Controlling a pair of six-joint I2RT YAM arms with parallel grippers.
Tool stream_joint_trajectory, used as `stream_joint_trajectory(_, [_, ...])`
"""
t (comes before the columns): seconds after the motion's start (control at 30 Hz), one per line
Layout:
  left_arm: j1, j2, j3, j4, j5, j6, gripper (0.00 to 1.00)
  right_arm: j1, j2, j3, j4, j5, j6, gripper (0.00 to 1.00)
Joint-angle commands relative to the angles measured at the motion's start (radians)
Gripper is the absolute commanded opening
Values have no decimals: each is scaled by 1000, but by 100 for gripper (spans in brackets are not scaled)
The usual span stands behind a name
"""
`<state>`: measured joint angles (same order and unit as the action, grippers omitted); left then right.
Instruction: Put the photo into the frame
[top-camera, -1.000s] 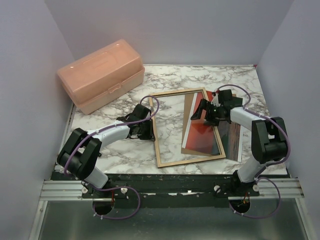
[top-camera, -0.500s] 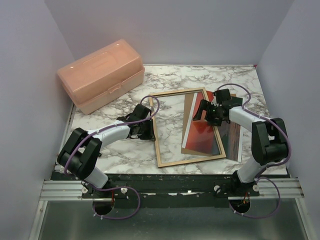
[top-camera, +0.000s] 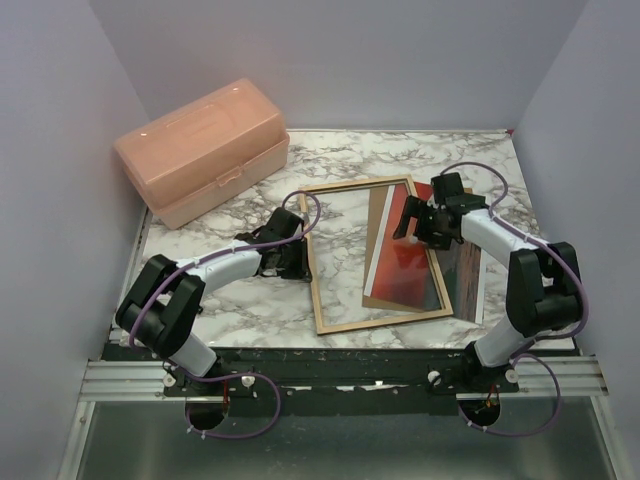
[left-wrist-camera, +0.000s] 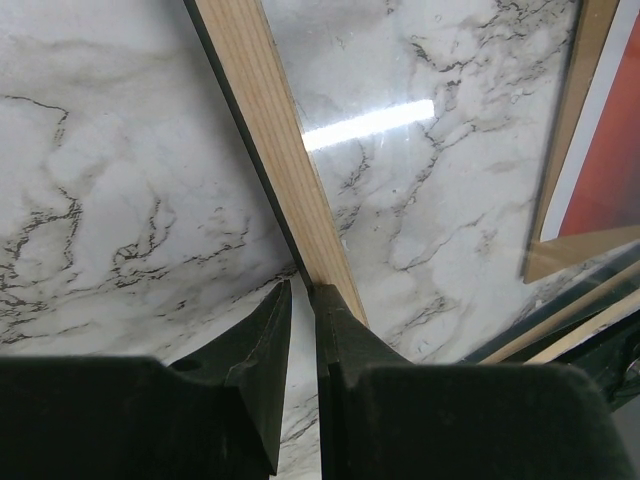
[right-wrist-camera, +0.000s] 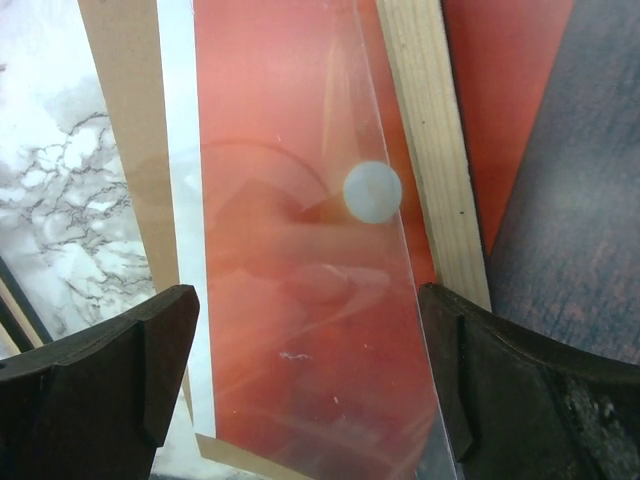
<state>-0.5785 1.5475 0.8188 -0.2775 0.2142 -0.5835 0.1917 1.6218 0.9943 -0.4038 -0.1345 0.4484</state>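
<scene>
Top external: marble-patterned table (top-camera: 240, 300) under the frame (top-camera: 355, 184), pale lilac walls (top-camera: 60, 150).

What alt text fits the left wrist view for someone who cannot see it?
The left hand rests against the light wooden rail of the frame with two dark fingers nearly shut, and the rail runs diagonally away over the white marble table. The frame's glass carries a bright streak of reflected light, and a sliver of the red photo shows at the right edge.
</scene>
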Motion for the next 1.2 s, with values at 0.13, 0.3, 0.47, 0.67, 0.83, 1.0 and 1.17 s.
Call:
stream_joint_trajectory(0.13, [-13, 40, -21, -63, -74, 33, 18, 2, -78, 52, -112, 195, 8, 100])
stream_joint_trajectory(0.3, [-14, -3, -12, -80, -76, 33, 25, 2, -69, 42, -124, 264, 26, 100])
stream_joint_trajectory(0.47, [-13, -93, -4, -93, -64, 25, 49, -1, -16, 4, -97, 241, 38, 100])
stream_joint_trajectory(0.67, [-7, -280, 3, -114, -42, 17, 79, -2, 12, -41, -61, 147, 38, 100])
stream_joint_trajectory(0.83, [3, -408, 22, -126, 11, 17, 85, -1, -28, -87, -16, -10, 41, 99])
stream_joint_trajectory(1.0, [5, -482, 37, -120, 66, 11, 87, 16, -41, -108, 17, -127, 62, 99])
stream_joint_trajectory(1.17, [5, -516, 49, -104, 103, 6, 88, 92, -18, -108, 54, -147, 100, 99])
